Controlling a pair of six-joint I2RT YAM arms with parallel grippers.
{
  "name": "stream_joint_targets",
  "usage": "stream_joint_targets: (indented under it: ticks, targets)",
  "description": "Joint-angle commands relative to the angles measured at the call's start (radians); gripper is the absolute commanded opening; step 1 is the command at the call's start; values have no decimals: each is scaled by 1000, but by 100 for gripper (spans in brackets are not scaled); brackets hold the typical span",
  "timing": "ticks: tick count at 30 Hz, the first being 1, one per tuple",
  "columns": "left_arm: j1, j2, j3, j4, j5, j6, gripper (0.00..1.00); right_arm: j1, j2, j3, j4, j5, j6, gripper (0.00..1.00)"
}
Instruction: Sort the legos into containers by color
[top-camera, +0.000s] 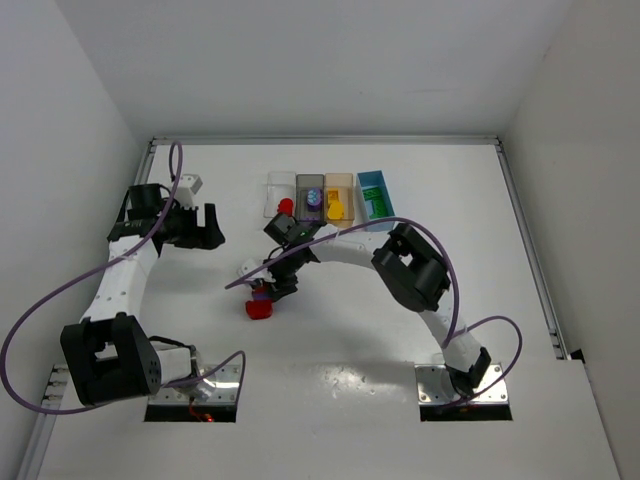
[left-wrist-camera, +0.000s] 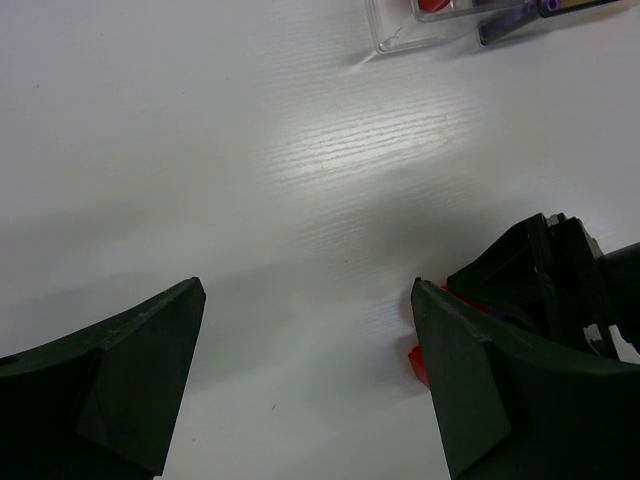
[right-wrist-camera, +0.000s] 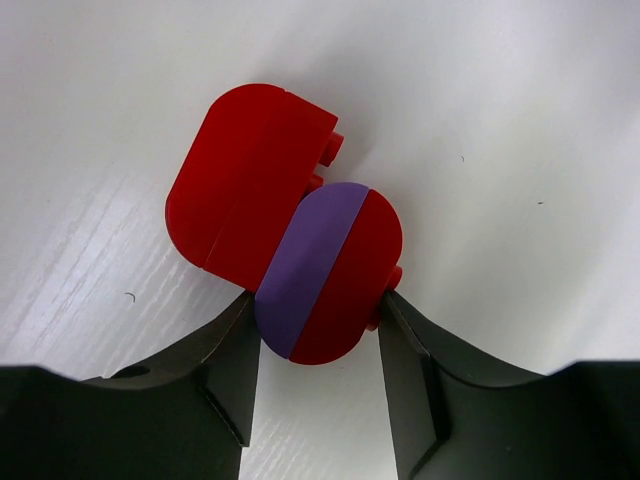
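Note:
My right gripper (top-camera: 268, 289) is down on the table left of centre. In the right wrist view it (right-wrist-camera: 318, 300) is shut on a stacked purple-and-red lego (right-wrist-camera: 325, 272), one finger on each side. A larger red lego (right-wrist-camera: 250, 175) lies against that piece and also shows in the top view (top-camera: 260, 308). My left gripper (top-camera: 205, 228) is open and empty, above bare table at the left. The four bins stand in a row at the back: clear (top-camera: 279, 184) with a red lego, smoky grey (top-camera: 310, 182) with purple, tan (top-camera: 339, 181) with yellow, light blue (top-camera: 376, 180) with green.
In the left wrist view the open gripper (left-wrist-camera: 305, 290) frames bare table. A bit of red lego (left-wrist-camera: 418, 358) and the right arm's black gripper (left-wrist-camera: 560, 280) show by its right finger. The clear bin's corner (left-wrist-camera: 395, 35) is at the top edge. White walls surround the table.

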Motion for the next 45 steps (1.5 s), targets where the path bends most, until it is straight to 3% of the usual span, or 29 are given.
stream_joint_targets:
  ticks: [1, 3, 7, 11, 17, 22, 36, 40, 45]
  targets:
    - [10, 6, -1, 35, 49, -2, 91, 7, 4, 43, -6, -48, -13, 40]
    - [10, 6, -11, 35, 62, -2, 91, -3, -6, 43, -16, -48, -1, 36]
    - [10, 6, -20, 24, 126, 17, 91, -15, -52, -5, -17, -22, 27, 17]
    - [10, 16, -20, 4, 270, 31, 91, -65, -127, -68, 21, 1, 94, 8]
    - [10, 126, 17, -112, 480, 117, 91, -115, -282, -228, 131, 76, 186, 6]
    - [-31, 309, 72, -240, 634, 208, 91, -142, -365, -262, 175, 128, 251, 6]
    - [-220, 492, 202, -342, 704, 300, 90, -142, -390, -242, 290, 191, 340, 4]
    - [-231, 524, 221, -375, 714, 323, 85, -142, -381, -231, 308, 200, 358, 4]
    - [-231, 582, 250, -430, 737, 389, 58, -142, -390, -231, 346, 200, 367, 4]
